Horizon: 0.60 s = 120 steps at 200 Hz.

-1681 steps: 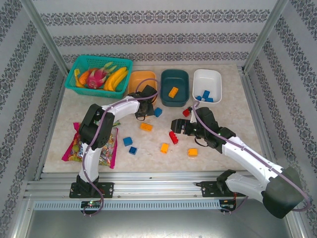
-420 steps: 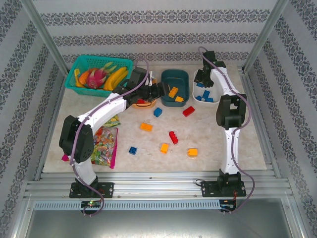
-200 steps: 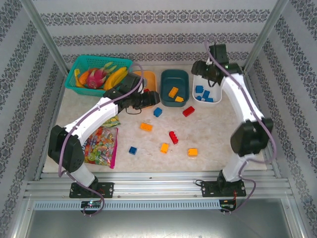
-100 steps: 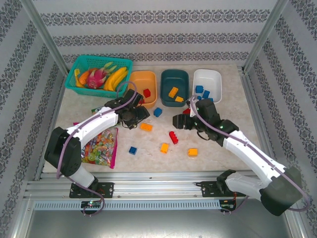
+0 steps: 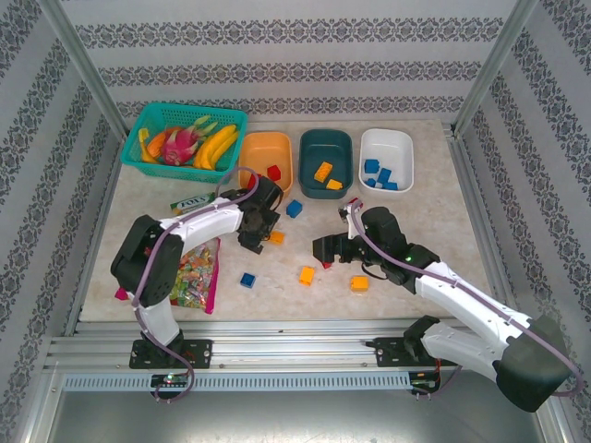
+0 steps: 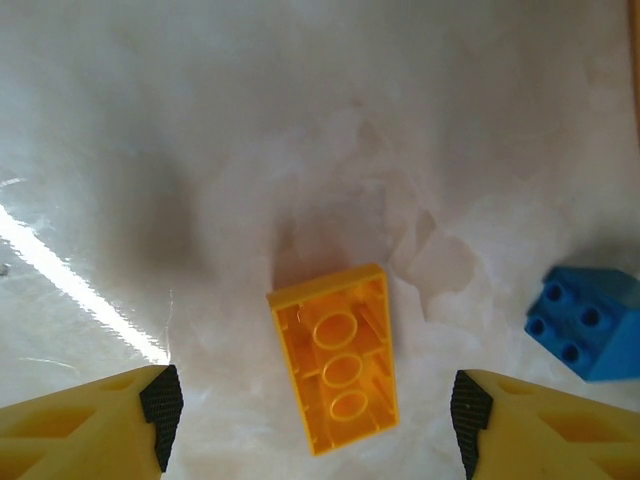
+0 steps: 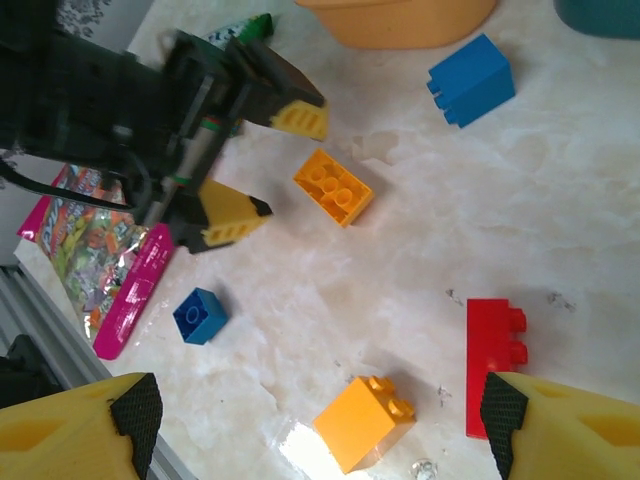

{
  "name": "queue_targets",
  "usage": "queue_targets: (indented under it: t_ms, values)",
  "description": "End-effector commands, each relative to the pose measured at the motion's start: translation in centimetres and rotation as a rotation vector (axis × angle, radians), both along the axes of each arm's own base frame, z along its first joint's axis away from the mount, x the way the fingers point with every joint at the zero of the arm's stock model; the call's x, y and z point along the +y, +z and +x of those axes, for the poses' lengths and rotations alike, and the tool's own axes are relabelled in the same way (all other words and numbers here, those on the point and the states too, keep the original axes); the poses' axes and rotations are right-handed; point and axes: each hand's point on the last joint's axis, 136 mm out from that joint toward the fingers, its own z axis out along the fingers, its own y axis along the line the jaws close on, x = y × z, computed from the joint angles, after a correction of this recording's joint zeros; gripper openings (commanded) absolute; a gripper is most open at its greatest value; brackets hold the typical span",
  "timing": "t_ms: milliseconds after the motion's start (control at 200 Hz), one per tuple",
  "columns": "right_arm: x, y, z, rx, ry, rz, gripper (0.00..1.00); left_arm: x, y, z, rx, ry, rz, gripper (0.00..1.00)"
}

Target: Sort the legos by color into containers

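Three patterned walls (image 5: pixel 277 55), marbled tabletop (image 5: pixel 462 212)

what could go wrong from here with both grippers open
1. The left gripper is open above the orange brick, which lies hollow side up and slightly skewed; closing may twist it out.
2. The red brick sits by one finger of the open right gripper; descending, that finger may land on it.
3. The grippers are close together; the arms might collide.

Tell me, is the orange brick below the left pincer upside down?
Upside down: the orange brick shows its hollow underside with three tubes.
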Motion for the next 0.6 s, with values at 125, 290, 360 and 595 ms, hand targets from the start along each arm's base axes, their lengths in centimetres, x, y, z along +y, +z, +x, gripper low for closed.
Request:
queue_targets:
  t_ms: [125, 290, 360, 595]
  values:
    - [0.6, 1.0, -0.5, -0.042, 0.042, 0.033, 0.85, -1.6, -0.8, 1.9, -0.001, 0.106, -0.018, 0.73]
    - [0.4, 0.8, -0.5, -0.035, 0.033, 0.025, 0.85, -1.4, -2.2, 1.2, 0.046, 0.145, -0.002, 0.62]
    - [0.4, 0.9, -0.4, -0.035, 0.032, 0.022, 0.85, -1.5, -2.7, 1.1, 0.060, 0.150, 0.001, 0.57]
    - [0.4, 0.9, 0.1, -0.030, 0.015, 0.016, 0.85, -1.6, -3.2, 1.3, 0.069, 0.129, 0.015, 0.41]
